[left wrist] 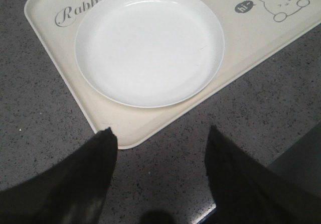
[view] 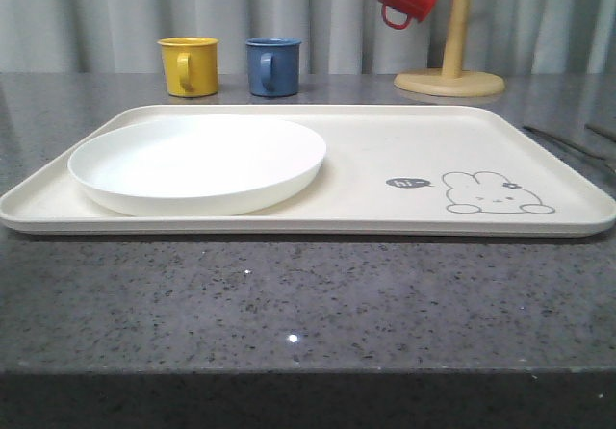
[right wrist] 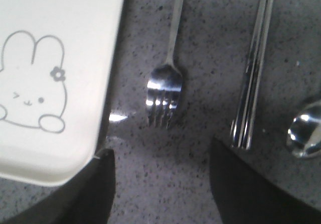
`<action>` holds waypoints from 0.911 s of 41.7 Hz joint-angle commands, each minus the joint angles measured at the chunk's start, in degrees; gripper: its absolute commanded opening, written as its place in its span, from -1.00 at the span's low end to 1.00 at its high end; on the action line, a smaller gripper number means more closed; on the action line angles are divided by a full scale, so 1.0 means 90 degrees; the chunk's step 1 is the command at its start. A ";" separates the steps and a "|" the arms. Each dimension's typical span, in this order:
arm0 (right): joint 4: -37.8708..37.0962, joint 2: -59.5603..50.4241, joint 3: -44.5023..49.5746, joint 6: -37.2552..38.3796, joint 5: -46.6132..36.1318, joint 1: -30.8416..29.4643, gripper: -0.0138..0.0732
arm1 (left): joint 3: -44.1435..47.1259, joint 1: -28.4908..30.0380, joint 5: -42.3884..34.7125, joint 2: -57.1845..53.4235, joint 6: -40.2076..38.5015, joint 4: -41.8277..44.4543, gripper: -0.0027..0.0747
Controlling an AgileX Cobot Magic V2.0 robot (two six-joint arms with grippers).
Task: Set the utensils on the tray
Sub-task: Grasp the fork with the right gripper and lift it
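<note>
Nothing's lifted yet: the right gripper (right wrist: 160, 184), jaws apart, hangs over the fork (right wrist: 163, 96), which lies on the counter at the rabbit tray's (right wrist: 75, 58) three o'clock (chopsticks (right wrist: 253, 78) beyond). Next: descend, pinch.

Left gripper (left wrist: 160, 176) hangs above the surface with its two dark fingers (left wrist: 95, 169) spread wide apart, nothing between them. Right gripper (right wrist: 160, 184) likewise hovers with its fingers (right wrist: 241, 179) parted and nothing held, both pointing down from the wrists.
</note>
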 commanded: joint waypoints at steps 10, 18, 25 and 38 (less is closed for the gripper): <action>-0.0343 0.1494 -0.1527 0.0235 0.0297 0.0018 0.34 | -0.0158 -0.0039 -0.0355 -0.0046 -0.0062 0.0000 0.11; -0.0332 0.2120 -0.2007 0.0248 0.0385 0.0018 0.34 | -0.0158 -0.0039 -0.0355 -0.0046 -0.0062 0.0000 0.11; -0.0309 0.2469 -0.2193 0.0248 0.0440 0.0018 0.34 | -0.0158 -0.0039 -0.0367 -0.0046 -0.0062 0.0000 0.11; -0.0303 0.2614 -0.2213 0.0248 0.0421 0.0018 0.00 | -0.0158 -0.0039 -0.0367 -0.0046 -0.0062 0.0000 0.11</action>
